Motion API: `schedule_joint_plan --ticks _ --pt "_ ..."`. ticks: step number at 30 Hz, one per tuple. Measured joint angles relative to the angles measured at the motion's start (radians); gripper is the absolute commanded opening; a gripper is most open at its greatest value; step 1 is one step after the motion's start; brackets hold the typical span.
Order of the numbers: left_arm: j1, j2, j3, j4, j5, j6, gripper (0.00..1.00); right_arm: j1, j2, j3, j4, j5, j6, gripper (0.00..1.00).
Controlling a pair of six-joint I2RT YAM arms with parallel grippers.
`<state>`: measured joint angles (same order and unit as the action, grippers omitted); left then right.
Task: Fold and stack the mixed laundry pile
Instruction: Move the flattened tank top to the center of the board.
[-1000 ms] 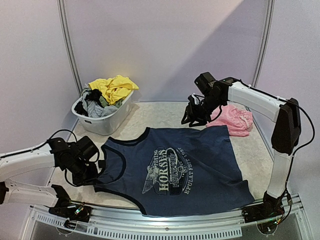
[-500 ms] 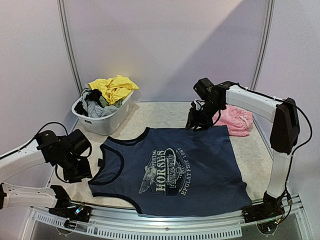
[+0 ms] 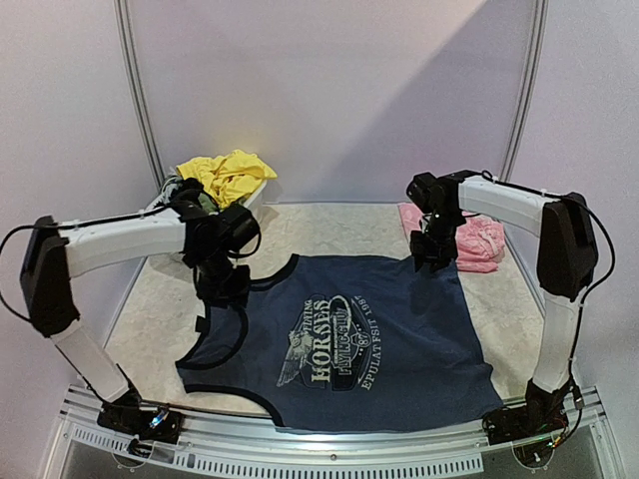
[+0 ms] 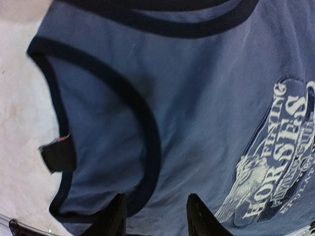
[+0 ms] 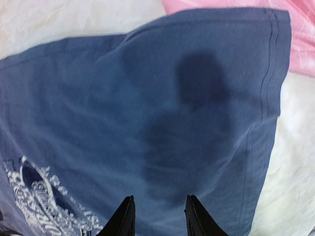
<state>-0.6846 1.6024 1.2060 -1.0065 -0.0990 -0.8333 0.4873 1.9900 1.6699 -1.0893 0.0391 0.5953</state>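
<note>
Laundry on a pale table (image 3: 329, 225): the navy tank top (image 3: 349, 339) is spread flat, print up, across the near and middle of the surface, with straps to the left and hem to the right. The left gripper (image 4: 153, 215) is held just above the cloth beside the armhole binding (image 4: 147, 142), its fingers (image 4: 114, 219) parted with nothing between them. The right gripper (image 5: 156, 216) is poised over the far hem corner (image 5: 275, 34), likewise spread and empty. The jersey is judged light, limp and quick to sag or wrinkle if lifted at one point. It is best pinched at its doubled edges, binding on one side and stitched hem on the other. Just beyond, a pink piece (image 3: 477, 239) is touched by that corner. At far left, a yellow piece (image 3: 228, 172) is heaped in a white tub (image 3: 256, 194), partly hidden by the left arm.
</note>
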Motion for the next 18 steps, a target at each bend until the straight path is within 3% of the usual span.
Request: schedule_joint_plan --ticks 10,18 --pt "0.065 0.452 0.286 0.062 0.070 0.117 0.39 -0.078 0.227 0.083 0.039 -0.027 -0.035 0.33" --pt "0.111 0.550 0.372 0.031 0.088 0.160 0.38 -0.090 0.355 0.264 0.017 -0.060 -0.039 0.32"
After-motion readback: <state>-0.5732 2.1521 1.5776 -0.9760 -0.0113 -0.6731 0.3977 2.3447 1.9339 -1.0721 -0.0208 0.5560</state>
